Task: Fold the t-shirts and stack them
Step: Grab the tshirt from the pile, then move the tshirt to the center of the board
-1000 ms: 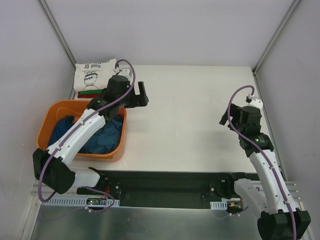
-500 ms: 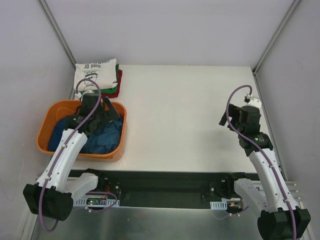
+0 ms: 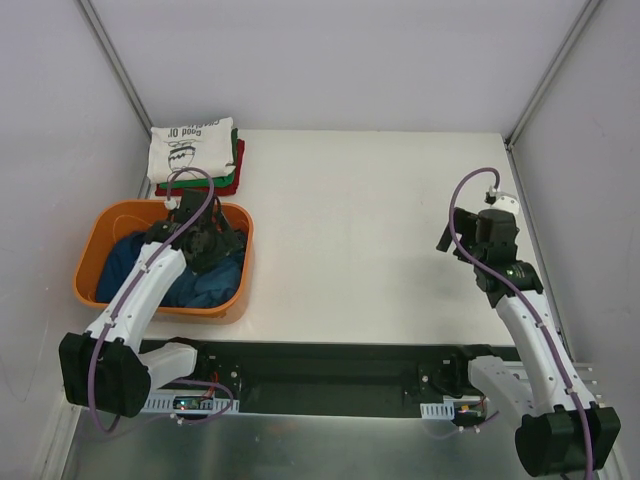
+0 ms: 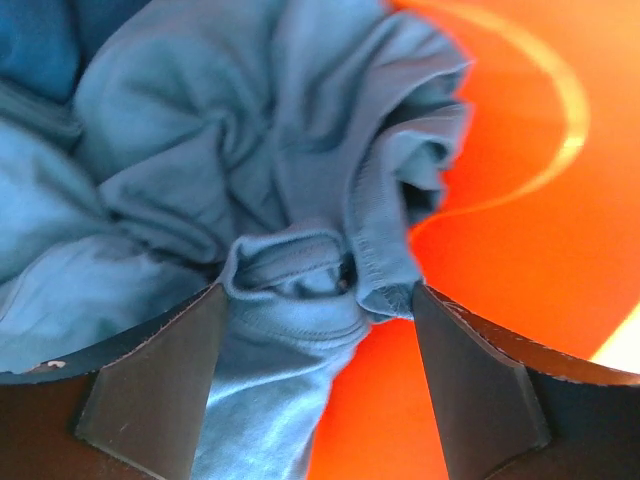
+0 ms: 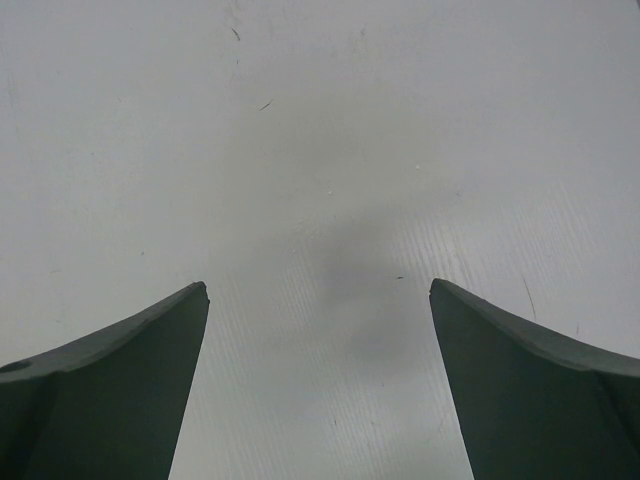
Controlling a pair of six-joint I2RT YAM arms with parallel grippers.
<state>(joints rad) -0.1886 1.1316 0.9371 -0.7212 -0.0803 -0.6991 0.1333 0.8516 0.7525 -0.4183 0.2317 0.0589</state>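
Crumpled dark blue t-shirts (image 3: 205, 276) lie in the orange tub (image 3: 92, 250) at the left. My left gripper (image 3: 207, 250) is down inside the tub, open, its jaws straddling a bunched fold of blue t-shirt (image 4: 300, 290) and closing on it. A folded stack sits at the back left: the cream t-shirt (image 3: 190, 148) with a dark print on top, the green and red t-shirts (image 3: 236, 165) under it. My right gripper (image 3: 462, 240) is open and empty, above the bare table (image 5: 320, 150) at the right.
The tub's orange side wall shows to the right of the cloth. White walls enclose the table on the left, back and right. A black rail (image 3: 330, 370) runs along the near edge between the arm bases.
My left arm swung from above the stack down into the orange tub, and its open jaws now sit around a fold of blue cloth. The right arm has barely moved.
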